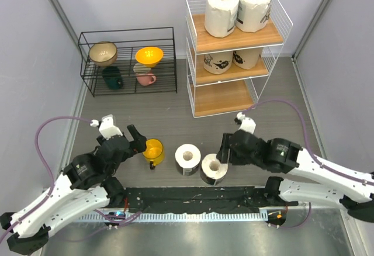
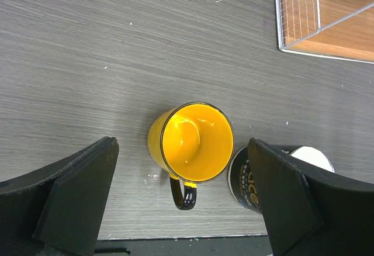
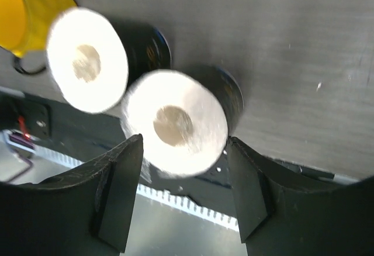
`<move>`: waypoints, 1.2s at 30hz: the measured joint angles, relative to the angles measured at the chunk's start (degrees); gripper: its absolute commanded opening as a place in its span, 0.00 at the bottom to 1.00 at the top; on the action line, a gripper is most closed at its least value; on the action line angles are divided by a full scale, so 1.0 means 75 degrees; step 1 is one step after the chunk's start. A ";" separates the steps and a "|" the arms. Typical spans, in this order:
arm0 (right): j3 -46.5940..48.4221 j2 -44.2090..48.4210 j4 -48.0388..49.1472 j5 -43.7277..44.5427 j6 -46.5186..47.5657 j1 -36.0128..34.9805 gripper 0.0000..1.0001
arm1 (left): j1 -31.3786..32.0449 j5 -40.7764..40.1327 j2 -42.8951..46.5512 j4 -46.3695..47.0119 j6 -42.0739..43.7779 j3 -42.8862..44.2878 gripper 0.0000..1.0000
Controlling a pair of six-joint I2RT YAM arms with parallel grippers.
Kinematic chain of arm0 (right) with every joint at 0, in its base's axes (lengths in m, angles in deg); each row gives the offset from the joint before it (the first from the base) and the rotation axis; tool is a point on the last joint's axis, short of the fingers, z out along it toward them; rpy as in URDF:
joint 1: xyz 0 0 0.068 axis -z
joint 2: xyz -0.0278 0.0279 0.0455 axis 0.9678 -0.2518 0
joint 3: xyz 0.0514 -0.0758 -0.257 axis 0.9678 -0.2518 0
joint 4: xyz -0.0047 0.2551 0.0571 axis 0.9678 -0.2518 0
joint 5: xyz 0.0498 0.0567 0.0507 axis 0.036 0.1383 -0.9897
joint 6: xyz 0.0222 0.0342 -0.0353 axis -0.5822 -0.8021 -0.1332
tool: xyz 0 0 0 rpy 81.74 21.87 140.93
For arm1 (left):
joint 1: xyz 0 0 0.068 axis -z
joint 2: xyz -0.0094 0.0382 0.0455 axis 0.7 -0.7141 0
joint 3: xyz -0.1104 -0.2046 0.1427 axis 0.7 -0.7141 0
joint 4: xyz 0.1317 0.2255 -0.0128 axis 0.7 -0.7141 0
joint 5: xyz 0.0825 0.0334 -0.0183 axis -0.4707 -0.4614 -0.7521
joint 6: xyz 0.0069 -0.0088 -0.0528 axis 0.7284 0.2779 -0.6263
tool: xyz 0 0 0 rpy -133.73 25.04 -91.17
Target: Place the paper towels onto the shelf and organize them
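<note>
My right claw hovered part open over a roll. Its long axis ran up toward my wrist, slightly tilted, with the white end and core facing me. The other roll stood upright just left of that claw. The shelf lay well ahead. My left claw gaped wide above the cup.
</note>
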 measured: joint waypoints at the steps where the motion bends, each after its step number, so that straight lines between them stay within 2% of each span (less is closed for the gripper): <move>1: -0.0131 0.0000 -0.0099 0.0114 -0.0236 -0.0306 0.64 | 0.0000 0.0000 -0.0012 0.0012 0.0003 0.0000 1.00; 5: -0.0326 -0.0154 -0.0326 0.0644 -0.1250 -0.1550 0.64 | 0.0000 0.0003 -0.0015 0.0076 0.0017 0.0000 1.00; 11: -0.0318 -0.0930 -0.0443 0.1381 -0.2247 -0.2532 0.60 | 0.0000 0.0006 -0.0006 0.0079 0.0017 0.0000 1.00; 16: -0.0329 -0.1046 -0.0629 0.1865 -0.2897 -0.2620 0.56 | 0.0000 0.0003 0.0085 0.0076 0.0017 -0.0006 1.00; 22: -0.0635 -0.0606 -0.0799 0.2288 -0.3468 -0.2617 0.55 | 0.0000 0.0003 0.0105 0.0076 0.0015 -0.0012 1.00; 36: -0.1192 -0.0641 -0.0382 0.2299 -0.3573 -0.2620 0.58 | 0.0000 0.0067 0.0006 0.0181 0.0017 -0.0117 1.00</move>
